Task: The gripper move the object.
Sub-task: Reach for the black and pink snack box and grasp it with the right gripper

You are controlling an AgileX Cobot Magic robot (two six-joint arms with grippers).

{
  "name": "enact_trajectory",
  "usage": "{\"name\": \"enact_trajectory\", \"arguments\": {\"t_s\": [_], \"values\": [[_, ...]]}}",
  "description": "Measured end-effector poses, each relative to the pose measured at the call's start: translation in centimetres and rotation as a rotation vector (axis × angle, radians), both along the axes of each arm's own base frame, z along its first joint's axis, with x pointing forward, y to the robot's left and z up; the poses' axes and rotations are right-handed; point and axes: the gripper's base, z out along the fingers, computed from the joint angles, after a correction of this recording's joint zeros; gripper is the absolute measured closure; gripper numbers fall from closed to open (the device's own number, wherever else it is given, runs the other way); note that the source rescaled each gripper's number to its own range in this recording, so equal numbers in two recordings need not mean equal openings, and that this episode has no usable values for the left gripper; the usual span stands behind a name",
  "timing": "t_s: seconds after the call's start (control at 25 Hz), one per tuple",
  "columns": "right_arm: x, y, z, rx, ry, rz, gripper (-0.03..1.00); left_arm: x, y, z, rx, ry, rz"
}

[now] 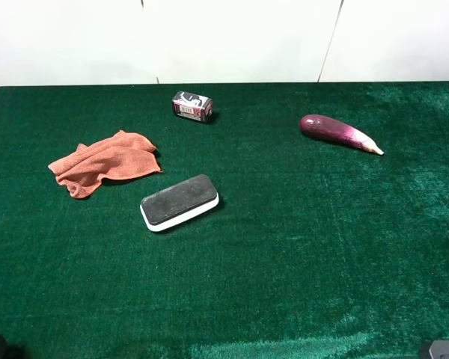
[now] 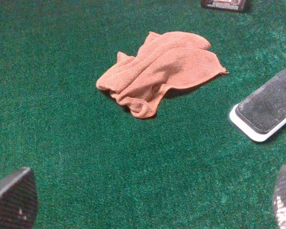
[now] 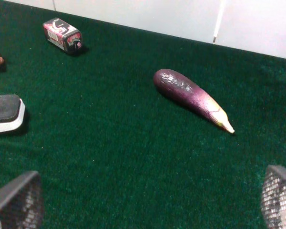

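Observation:
The object, a small box (image 1: 192, 106) with a maroon, white and black label, lies on its side at the back of the green table (image 1: 284, 247). It also shows in the right wrist view (image 3: 62, 35) and, cut off at the picture's edge, in the left wrist view (image 2: 224, 4). My left gripper (image 2: 148, 205) is open and empty, low over the felt, far short of the box. My right gripper (image 3: 148, 202) is open and empty too, also far from the box. In the exterior high view only slivers of both arms show at the near corners.
An orange cloth (image 1: 105, 162) lies crumpled at the left. A black-and-white board eraser (image 1: 179, 202) lies near the middle, in front of the box. A purple eggplant (image 1: 337, 132) lies at the back right. A white wall runs behind the table.

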Motion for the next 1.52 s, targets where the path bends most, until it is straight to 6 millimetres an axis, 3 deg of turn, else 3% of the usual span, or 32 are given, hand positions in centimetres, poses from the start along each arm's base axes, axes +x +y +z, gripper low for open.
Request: {"name": "enact_trajectory", "arguments": {"t_s": [0.84, 1.08, 1.24, 1.52], "values": [[0.0, 0.0, 0.0, 0.001, -0.002, 0.0, -0.03, 0.0, 0.0, 0.0, 0.0, 0.0, 0.0], [0.2, 0.1, 2.1, 0.056, -0.145, 0.01, -0.03, 0.0, 0.0, 0.0, 0.0, 0.0, 0.0], [2.2, 1.1, 3.2, 0.036, -0.125, 0.017, -0.03, 0.0, 0.0, 0.0, 0.0, 0.0, 0.0], [7.8, 3.8, 4.5, -0.092, -0.026, 0.056, -0.03, 0.0, 0.0, 0.0, 0.0, 0.0, 0.0]]}}
